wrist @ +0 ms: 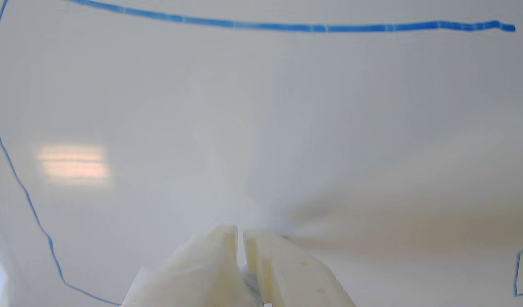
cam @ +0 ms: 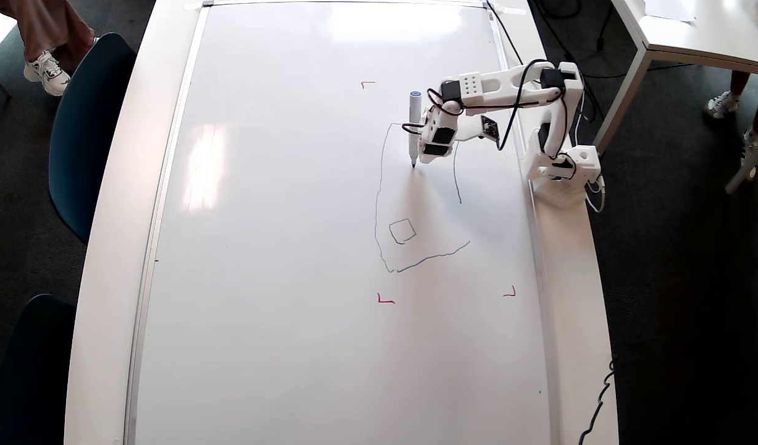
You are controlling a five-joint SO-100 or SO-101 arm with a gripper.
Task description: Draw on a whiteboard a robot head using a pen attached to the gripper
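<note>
The whiteboard covers most of the table. On it is the partial robot head: a thin dark outline with a left side, a bottom stroke and a short right stroke, and one small square inside. The white gripper points down over the upper part of the outline. The pen is fixed along its left side, blue cap up, tip at the board. In the wrist view the fingertips stand almost together with nothing between them, and blue lines run along the top and left.
Red corner marks sit around the drawing. The arm's base stands on the table's right edge, with cables trailing. Dark chairs stand at the left, a second white table at the top right.
</note>
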